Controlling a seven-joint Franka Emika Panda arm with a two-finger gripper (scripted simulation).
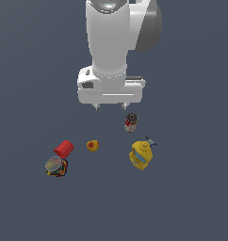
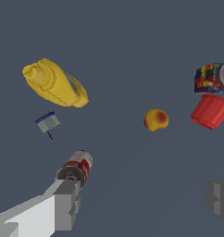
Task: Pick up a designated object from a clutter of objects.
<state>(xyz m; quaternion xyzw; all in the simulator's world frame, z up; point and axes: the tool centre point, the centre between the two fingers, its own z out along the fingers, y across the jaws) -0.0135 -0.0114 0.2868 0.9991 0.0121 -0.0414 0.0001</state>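
The designated can [image 1: 56, 166], with a silver-grey lid and a busy black, red and yellow label, lies at the exterior view's lower left, touching the red cup [image 1: 64, 148]. In the wrist view the can [image 2: 211, 77] is cut off at the frame edge beside the cup [image 2: 210, 111]. My gripper [image 1: 110, 107] hangs above the floor, well up and to the exterior view's right of the can. It is open and empty; in the wrist view [image 2: 141, 201] its fingers [image 2: 63, 203] stand wide apart.
A tiny yellow-orange round thing [image 1: 92, 145] [image 2: 156, 120] lies between cup and bottle. The grey-topped red-white can [image 1: 131, 122] [image 2: 77, 167] is closest to my gripper. The yellow-blue bottle [image 1: 141, 154] [image 2: 56, 83] lies at the exterior view's right, with a small blue-grey part [image 2: 48, 122] beside it.
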